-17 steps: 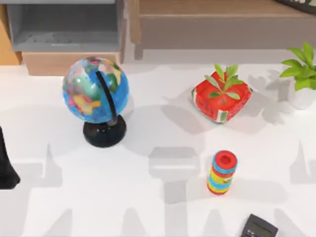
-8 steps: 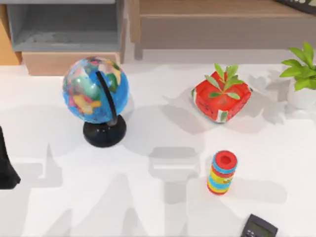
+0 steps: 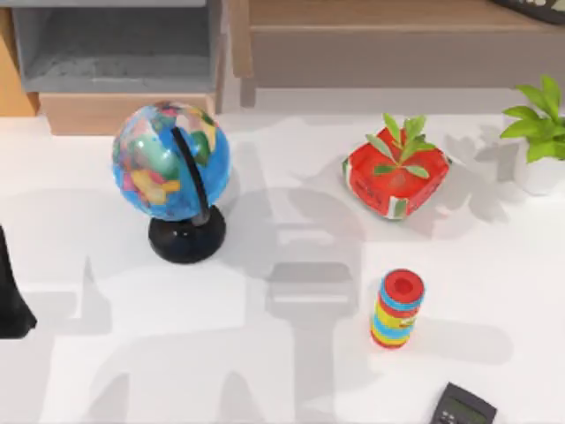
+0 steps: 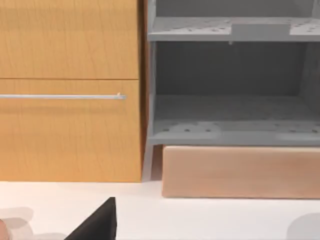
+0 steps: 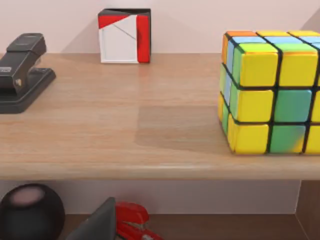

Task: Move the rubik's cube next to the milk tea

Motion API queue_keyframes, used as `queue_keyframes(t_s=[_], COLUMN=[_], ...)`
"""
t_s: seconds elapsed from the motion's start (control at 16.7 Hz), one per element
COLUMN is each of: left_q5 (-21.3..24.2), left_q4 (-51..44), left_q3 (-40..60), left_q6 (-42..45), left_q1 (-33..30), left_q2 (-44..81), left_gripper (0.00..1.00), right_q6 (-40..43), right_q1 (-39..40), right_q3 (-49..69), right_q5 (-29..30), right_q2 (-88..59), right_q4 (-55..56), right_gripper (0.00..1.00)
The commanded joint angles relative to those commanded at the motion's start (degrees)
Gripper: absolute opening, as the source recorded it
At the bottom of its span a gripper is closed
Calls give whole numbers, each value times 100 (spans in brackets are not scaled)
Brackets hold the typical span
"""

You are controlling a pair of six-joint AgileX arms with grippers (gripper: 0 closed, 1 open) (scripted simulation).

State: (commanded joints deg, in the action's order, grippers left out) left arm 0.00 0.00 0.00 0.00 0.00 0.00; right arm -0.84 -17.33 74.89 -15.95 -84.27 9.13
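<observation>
A: Where's the rubik's cube (image 5: 270, 92)?
B: On wooden shelf (image 5: 125, 130), right wrist view; stapler (image 5: 22, 70) and red-white box (image 5: 125, 35) well apart from it.
A: Fingers?
B: Can't tell, either arm. Globe (image 3: 170, 163) on worktop (image 3: 265, 353).

A dark part of the left arm (image 3: 12, 296), possibly parked, sits at the table's left edge.

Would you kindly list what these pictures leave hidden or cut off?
- Multicoloured rubik's cube: right wrist view, its far side cut by the frame edge.
- Black stapler: same view, cut by the edge.
- Dark grey calculator-like device: top view, cut by the bottom edge.
- Milk tea: I cannot identify it.
</observation>
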Motion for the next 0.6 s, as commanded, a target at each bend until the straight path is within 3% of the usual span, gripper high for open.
queue_keyframes(t_s=[0.3, 0.6], left_q5=[0, 0], left_q4=[0, 0], left_q3=[0, 0], left_q6=[0, 0], left_q1=[0, 0], left_q2=[0, 0], left_gripper=[100, 100], right_q6=[-12, -13], right_q1=[-256, -274], right_q3=[1089, 1173], right_q5=[-235, -253], right_q2=[-1175, -1259], right_q4=[135, 145], right_gripper=[100, 100])
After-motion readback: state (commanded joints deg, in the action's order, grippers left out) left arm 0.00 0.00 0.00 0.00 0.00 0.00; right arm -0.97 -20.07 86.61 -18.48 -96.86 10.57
